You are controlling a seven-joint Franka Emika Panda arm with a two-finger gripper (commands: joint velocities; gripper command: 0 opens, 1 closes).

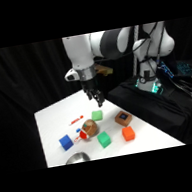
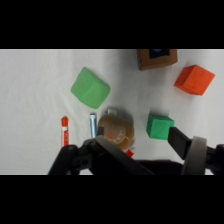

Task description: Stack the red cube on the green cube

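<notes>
The red cube (image 1: 128, 133) sits on the white table near its front right edge; in the wrist view the red cube (image 2: 195, 80) lies at the upper right. The green cube (image 1: 104, 140) rests just left of it, a small gap between them, and the green cube (image 2: 160, 126) shows close to the right finger (image 2: 182, 142). My gripper (image 1: 96, 100) hangs above the table, behind and higher than both cubes. The gripper (image 2: 120, 144) is open and holds nothing.
A paler light-green block (image 1: 97, 115) lies under the gripper. A brown cube with a blue mark (image 1: 122, 118) sits behind the red cube. A brown round object (image 1: 89, 128), a thin red stick (image 1: 76, 120), a blue cube (image 1: 66, 142) and a metal bowl (image 1: 76, 158) lie to the left.
</notes>
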